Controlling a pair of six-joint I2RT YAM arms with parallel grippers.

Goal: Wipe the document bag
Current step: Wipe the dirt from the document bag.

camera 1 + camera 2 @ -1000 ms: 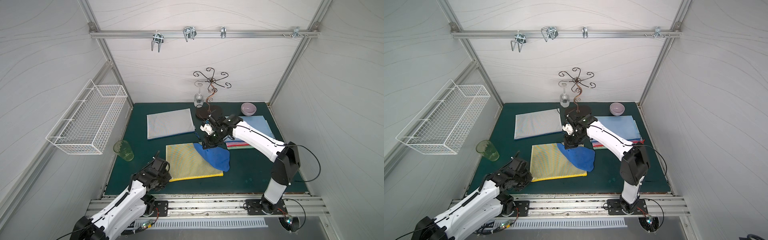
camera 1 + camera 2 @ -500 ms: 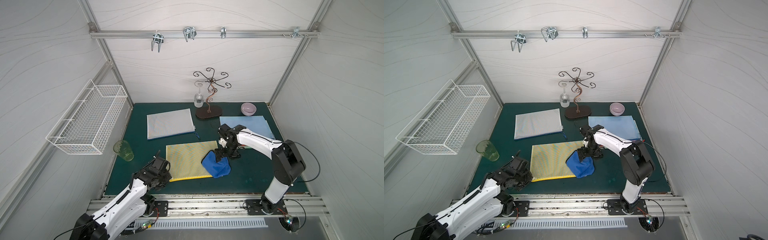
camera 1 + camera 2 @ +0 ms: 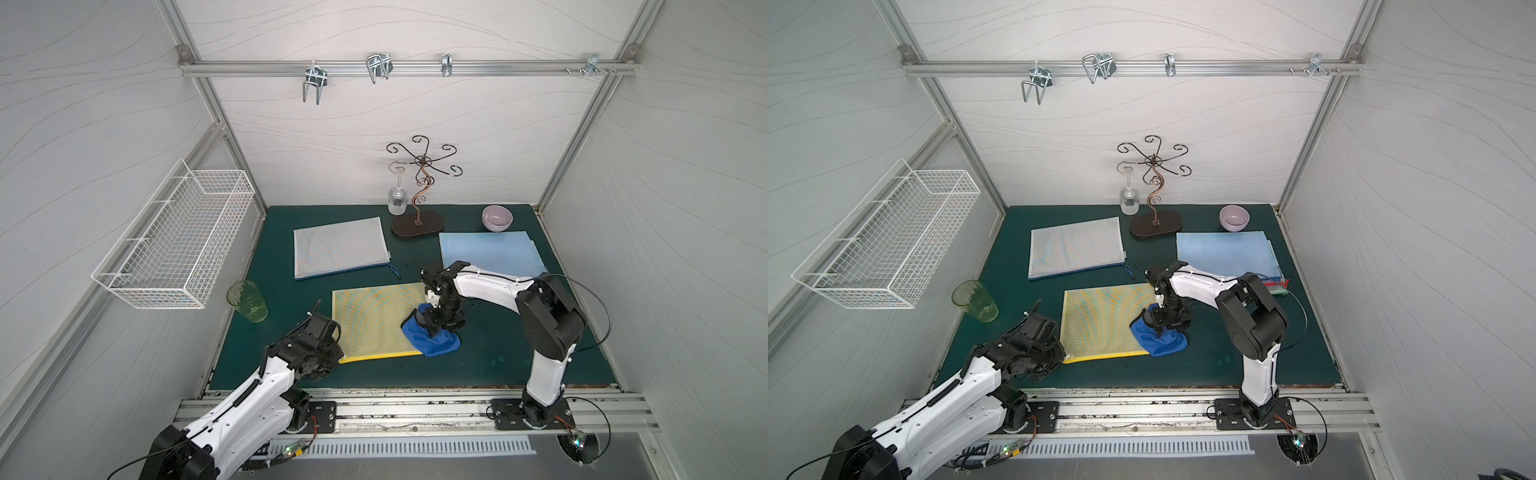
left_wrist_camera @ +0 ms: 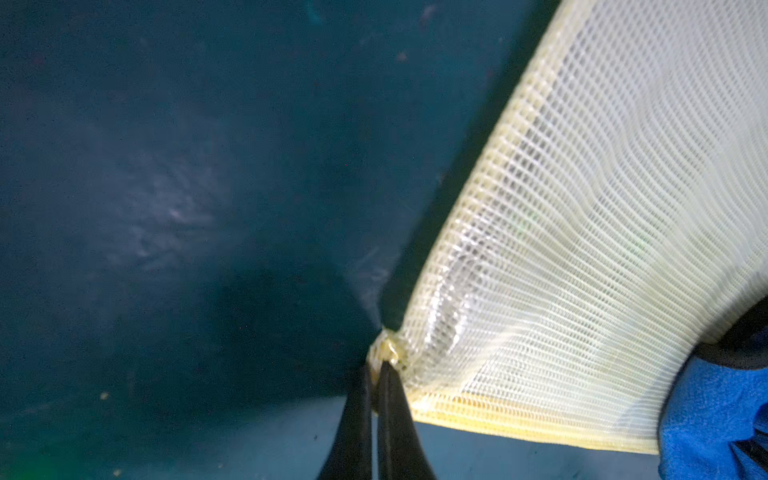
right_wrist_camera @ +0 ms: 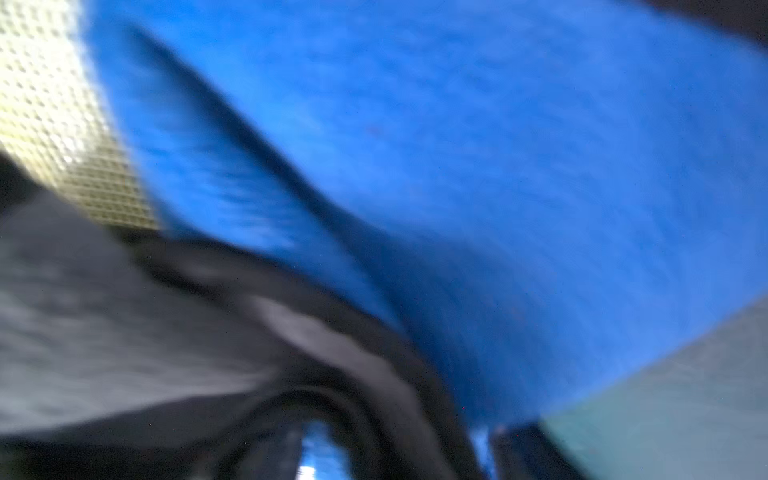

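Step, as I read it: mid-wipe. L gripper (image 4: pixel 380 372) is pinched tight on a corner of the yellow mesh zip document bag (image 3: pixel 374 324), anchoring it. The mesh puckers at the pinch, so prob. some pull there. Bag lies flat on the dark green mat (image 3: pixel 498 365), running from those jaws twd the R gripper (image 3: pixel 433 329).

R gripper sits tip-down on the crumpled blue microfibre cloth (image 3: pixel 436 343) right beneath it. Cloth is half on the bag edge farthest from L gripper, half on the mat beyond. Whether the R jaws clamp the cloth or only press it: can't tell, as the wrist view is blurred.

R arm: elbow high, forearm low, wrist bent steeply down. L arm: low along the mat.

Next move prob. needs a firm hold on the cloth, then a drag across the mesh twd L gripper w/ light down-press, L bracing so the bag doesn't bunch.
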